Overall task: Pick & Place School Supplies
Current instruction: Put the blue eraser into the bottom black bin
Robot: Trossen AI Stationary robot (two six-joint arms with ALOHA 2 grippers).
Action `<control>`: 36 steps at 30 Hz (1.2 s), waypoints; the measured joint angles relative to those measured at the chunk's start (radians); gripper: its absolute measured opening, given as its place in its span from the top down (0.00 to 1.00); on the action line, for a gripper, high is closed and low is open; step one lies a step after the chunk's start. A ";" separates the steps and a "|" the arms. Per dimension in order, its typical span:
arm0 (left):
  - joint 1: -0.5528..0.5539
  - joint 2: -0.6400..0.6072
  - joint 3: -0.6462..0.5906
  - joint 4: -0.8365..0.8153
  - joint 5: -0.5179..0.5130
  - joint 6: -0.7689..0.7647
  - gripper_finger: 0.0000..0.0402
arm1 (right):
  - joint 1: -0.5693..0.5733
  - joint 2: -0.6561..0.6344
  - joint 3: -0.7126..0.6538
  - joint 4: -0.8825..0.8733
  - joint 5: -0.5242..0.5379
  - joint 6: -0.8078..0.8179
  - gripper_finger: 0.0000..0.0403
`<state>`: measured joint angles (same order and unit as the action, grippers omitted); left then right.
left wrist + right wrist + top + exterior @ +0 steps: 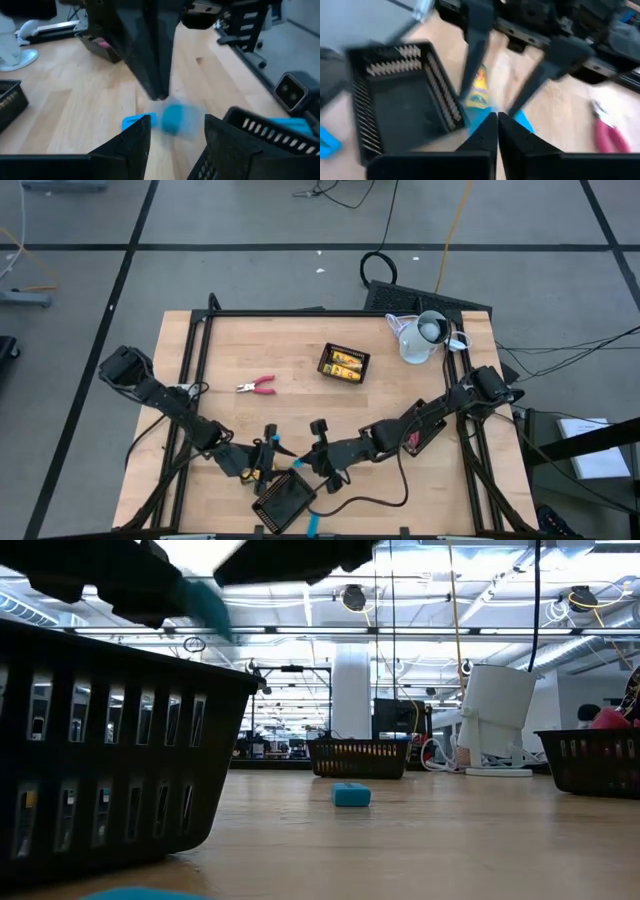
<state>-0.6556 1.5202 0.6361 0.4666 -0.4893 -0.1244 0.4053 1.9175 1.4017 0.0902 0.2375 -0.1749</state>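
Jaws of the right gripper (497,119) are closed on a blue piece (172,119), held in the air near the tray (285,502). The left gripper (172,131) is held open near it. The pick is judged done; opening the right gripper is needed next.

Landmark: near-edge black tray (285,502).

- Blue pcs: one (173,119) held up in the right gripper, blurred; another (139,120) flat on tabletop next to tray.
- Yellow/black block (478,90): beside tray wall.
- Red-handled tool (259,386): flat, well apart from tray, toward table's far side.
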 joint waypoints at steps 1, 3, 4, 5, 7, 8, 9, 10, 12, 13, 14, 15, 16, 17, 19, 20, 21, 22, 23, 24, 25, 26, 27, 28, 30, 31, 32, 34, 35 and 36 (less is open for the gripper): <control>0.000 0.000 0.000 0.012 0.002 0.000 0.53 | 0.000 0.000 0.000 0.012 -0.008 0.004 0.99; 0.001 -0.002 0.000 0.028 0.001 -0.001 0.53 | 0.001 0.000 0.000 0.023 -0.015 0.005 0.99; 0.000 -0.002 0.000 0.028 0.001 -0.001 0.53 | 0.002 0.000 0.000 0.029 -0.028 0.008 0.99; -0.001 -0.001 0.000 0.028 0.003 -0.001 0.53 | 0.002 0.000 0.000 0.032 -0.039 0.017 0.99; -0.006 -0.001 0.000 0.034 0.022 -0.007 0.53 | 0.002 0.000 0.000 0.043 -0.077 0.032 0.99; -0.008 -0.001 0.000 0.035 0.026 -0.011 0.53 | 0.003 0.000 0.000 0.047 -0.086 0.038 0.99; -0.010 -0.001 0.000 0.033 0.027 -0.014 0.53 | 0.005 0.000 0.000 0.049 -0.087 0.042 0.99; -0.015 -0.001 0.000 0.031 0.027 -0.015 0.53 | 0.007 0.000 0.000 0.049 -0.087 0.043 0.99; -0.022 -0.001 0.000 0.032 0.026 -0.015 0.53 | 0.012 0.000 0.000 0.043 -0.087 0.042 0.99; -0.025 -0.001 0.000 0.031 0.024 -0.015 0.53 | 0.015 0.000 0.000 0.036 -0.083 0.044 0.99; -0.028 -0.001 0.000 0.025 0.017 -0.015 0.53 | 0.016 0.000 0.001 0.025 -0.078 0.052 0.99; -0.028 -0.001 0.000 0.010 0.011 -0.017 0.53 | 0.016 0.000 0.001 0.008 -0.068 0.071 0.99; -0.028 -0.001 0.000 -0.009 0.001 -0.021 0.53 | 0.016 -0.001 0.002 -0.026 -0.059 0.091 0.99; -0.028 -0.001 0.000 -0.032 -0.009 -0.031 0.53 | 0.014 -0.009 0.002 -0.084 -0.059 0.112 0.99; -0.022 -0.001 0.000 -0.075 -0.018 -0.050 0.53 | 0.000 -0.018 0.002 -0.208 -0.068 0.156 1.00; -0.019 -0.001 0.000 -0.091 -0.019 -0.061 0.53 | -0.012 -0.019 0.002 -0.257 -0.086 0.184 1.00; -0.015 -0.001 0.000 -0.102 -0.018 -0.070 0.53 | -0.022 -0.019 0.002 -0.306 -0.095 0.212 0.99; -0.011 -0.001 0.000 -0.118 -0.018 -0.076 0.53 | -0.032 -0.019 0.002 -0.359 -0.112 0.231 0.97; -0.009 -0.001 0.000 -0.132 -0.018 -0.081 0.53 | -0.041 -0.018 0.001 -0.402 -0.133 0.239 0.95; -0.005 -0.001 0.000 -0.149 -0.018 -0.085 0.53 | -0.050 -0.018 0.000 -0.435 -0.139 0.239 0.93; -0.001 -0.001 0.000 -0.170 -0.019 -0.088 0.53 | -0.057 -0.018 0.001 -0.464 -0.142 0.230 0.90; 0.003 -0.001 0.000 -0.189 -0.025 -0.093 0.53 | -0.064 -0.018 0.001 -0.490 -0.155 0.217 0.87; 0.008 -0.001 0.001 -0.213 -0.039 -0.104 0.53 | -0.073 -0.018 0.001 -0.506 -0.164 0.209 0.83; 0.013 -0.001 0.001 -0.240 -0.060 -0.120 0.53 | -0.081 -0.018 0.001 -0.518 -0.164 0.203 0.79; 0.029 -0.001 0.001 -0.298 -0.103 -0.174 0.53 | -0.096 -0.018 0.001 -0.539 -0.165 0.199 0.71; 0.039 -0.001 0.001 -0.331 -0.116 -0.209 0.53 | -0.106 -0.018 0.001 -0.548 -0.164 0.198 0.67; 0.049 -0.001 0.001 -0.365 -0.125 -0.249 0.53 | -0.113 -0.018 0.001 -0.555 -0.164 0.197 0.64; 0.068 -0.002 0.001 -0.429 -0.134 -0.323 0.53 | -0.126 -0.018 0.001 -0.577 -0.161 0.191 0.58; 0.077 -0.008 0.001 -0.462 -0.134 -0.356 0.53 | -0.131 -0.018 0.001 -0.587 -0.161 0.187 0.55; 0.085 -0.017 0.001 -0.497 -0.134 -0.388 0.53 | -0.136 -0.018 0.001 -0.590 -0.161 0.183 0.53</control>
<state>-0.5710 1.5030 0.6369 -0.0303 -0.6232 -0.5119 0.2695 1.8999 1.4025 -0.4993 0.0762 0.0078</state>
